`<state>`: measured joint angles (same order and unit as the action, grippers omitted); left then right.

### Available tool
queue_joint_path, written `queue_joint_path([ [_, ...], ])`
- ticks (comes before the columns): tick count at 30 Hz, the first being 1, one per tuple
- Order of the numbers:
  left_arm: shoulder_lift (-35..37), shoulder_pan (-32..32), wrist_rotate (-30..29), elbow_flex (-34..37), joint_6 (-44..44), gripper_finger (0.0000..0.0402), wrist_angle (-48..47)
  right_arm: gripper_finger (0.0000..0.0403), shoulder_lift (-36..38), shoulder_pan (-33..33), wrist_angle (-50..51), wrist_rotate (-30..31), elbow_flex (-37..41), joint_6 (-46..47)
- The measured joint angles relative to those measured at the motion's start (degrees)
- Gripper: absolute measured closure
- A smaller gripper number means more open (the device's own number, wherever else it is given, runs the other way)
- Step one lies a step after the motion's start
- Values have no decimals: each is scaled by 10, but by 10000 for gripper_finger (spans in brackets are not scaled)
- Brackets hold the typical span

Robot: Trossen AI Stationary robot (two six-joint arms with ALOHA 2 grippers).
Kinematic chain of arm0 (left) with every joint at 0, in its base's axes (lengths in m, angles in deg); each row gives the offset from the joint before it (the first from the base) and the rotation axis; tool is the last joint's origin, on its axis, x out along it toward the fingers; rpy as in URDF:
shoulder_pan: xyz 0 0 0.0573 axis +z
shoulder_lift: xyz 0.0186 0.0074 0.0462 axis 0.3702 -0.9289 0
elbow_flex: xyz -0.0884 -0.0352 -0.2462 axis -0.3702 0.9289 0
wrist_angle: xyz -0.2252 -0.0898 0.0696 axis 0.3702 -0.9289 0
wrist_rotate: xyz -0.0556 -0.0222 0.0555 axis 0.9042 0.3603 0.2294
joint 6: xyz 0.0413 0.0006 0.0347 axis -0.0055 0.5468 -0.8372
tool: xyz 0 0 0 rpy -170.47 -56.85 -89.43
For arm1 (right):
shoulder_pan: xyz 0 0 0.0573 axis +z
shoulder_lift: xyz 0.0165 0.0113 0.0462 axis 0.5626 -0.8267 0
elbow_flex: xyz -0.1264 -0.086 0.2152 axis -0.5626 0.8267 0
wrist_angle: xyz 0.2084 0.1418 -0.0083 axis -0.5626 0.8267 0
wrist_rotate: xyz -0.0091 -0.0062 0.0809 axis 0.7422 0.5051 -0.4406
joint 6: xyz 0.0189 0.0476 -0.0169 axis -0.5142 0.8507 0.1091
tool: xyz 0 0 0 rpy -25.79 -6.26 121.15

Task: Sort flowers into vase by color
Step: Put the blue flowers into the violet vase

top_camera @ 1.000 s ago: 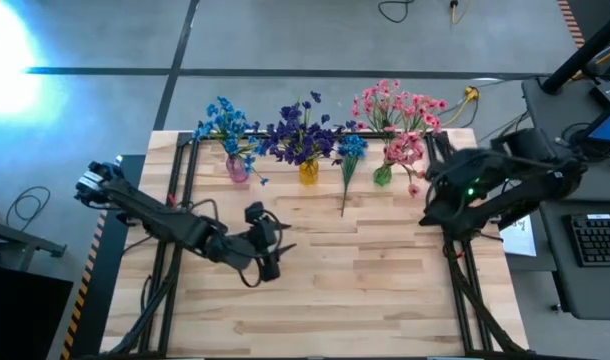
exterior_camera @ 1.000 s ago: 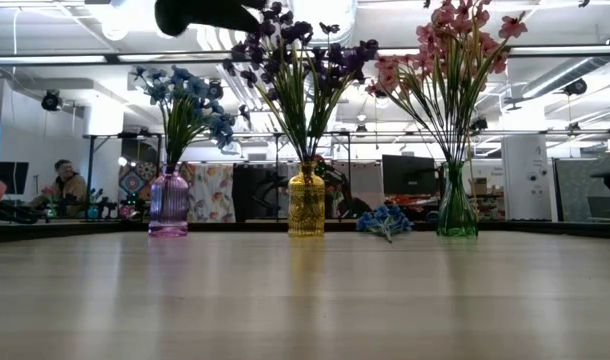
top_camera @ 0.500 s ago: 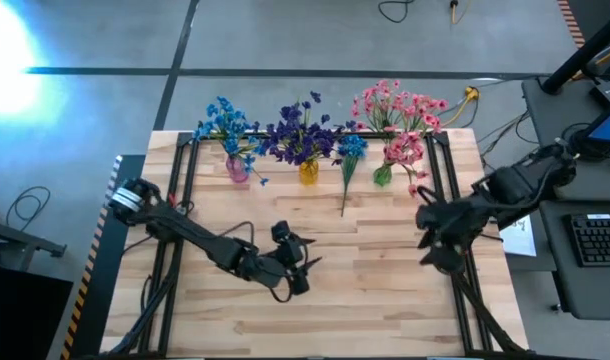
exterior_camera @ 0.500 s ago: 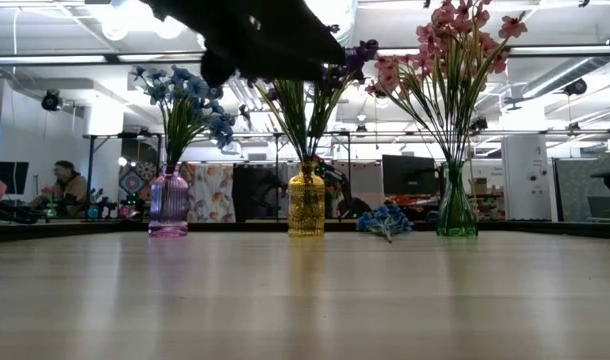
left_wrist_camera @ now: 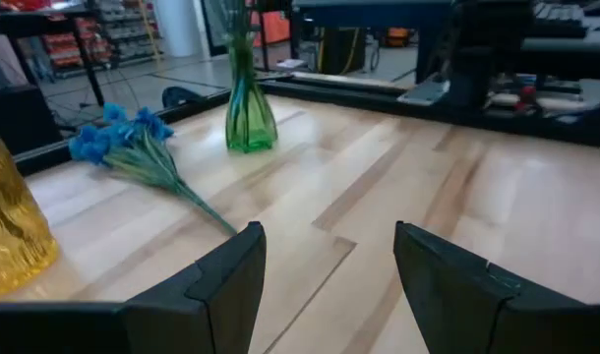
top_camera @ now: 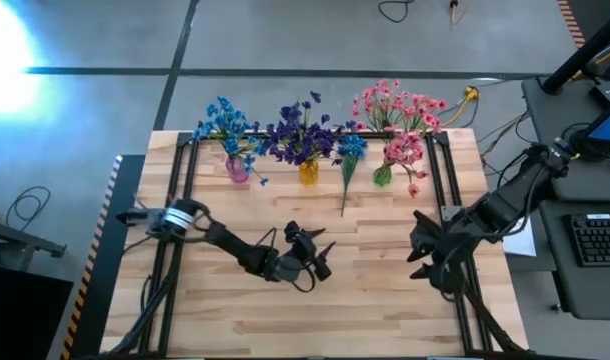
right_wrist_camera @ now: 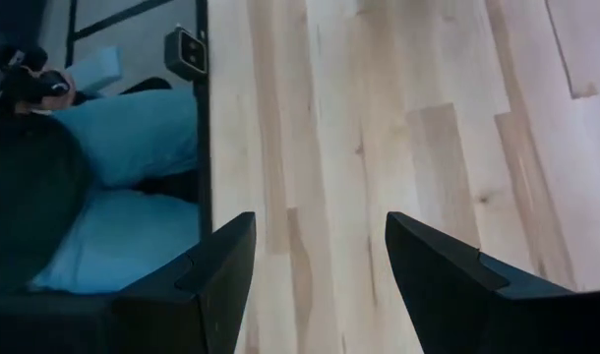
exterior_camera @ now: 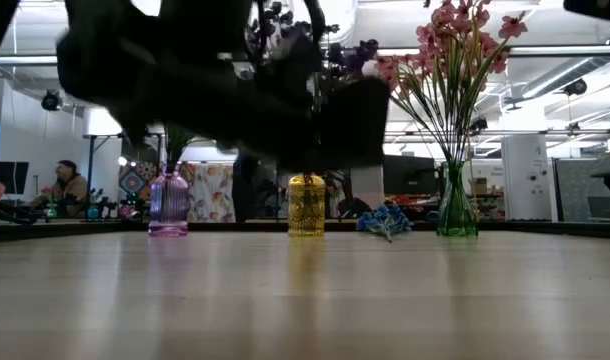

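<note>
Between yellow vase point(top_camera: 308, 172) and green vase point(top_camera: 382, 176): blue flower point(top_camera: 349, 152).

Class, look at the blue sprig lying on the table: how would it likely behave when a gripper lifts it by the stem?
The blue sprig has a long thin stem, so it probably bends and droops. Its blossom cluster sits at one end, so that end likely sags. It looks light and should lift easily.

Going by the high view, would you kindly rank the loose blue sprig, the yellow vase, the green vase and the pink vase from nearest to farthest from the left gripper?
Measured from the left gripper:
1. Loose blue sprig, lying on the table just beyond it.
2. Yellow vase, back row, middle.
3. Green vase, back right; nearly level with the yellow vase, so only loosely ranked.
4. Pink vase, back left.
</note>
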<state>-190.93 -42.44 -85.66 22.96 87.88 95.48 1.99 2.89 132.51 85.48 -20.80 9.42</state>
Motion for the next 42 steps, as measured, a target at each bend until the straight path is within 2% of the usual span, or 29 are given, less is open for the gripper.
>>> queue_joint_path([
  [6, -82, 40, -1, -11, -4, 192, 110, 184, 0, 0, -48, 28, 31, -35],
  [14, -166, 79, 5, -112, -36, 192, 100, 184, -3, 0, -58, 63, 32, -72],
  [18, -198, 88, -13, -157, -46, 192, 74, 184, -3, 0, -58, 68, 28, -78],
  [42, -212, 121, 5, -179, -6, 192, 52, 184, -4, 0, -58, 113, 28, -91],
])
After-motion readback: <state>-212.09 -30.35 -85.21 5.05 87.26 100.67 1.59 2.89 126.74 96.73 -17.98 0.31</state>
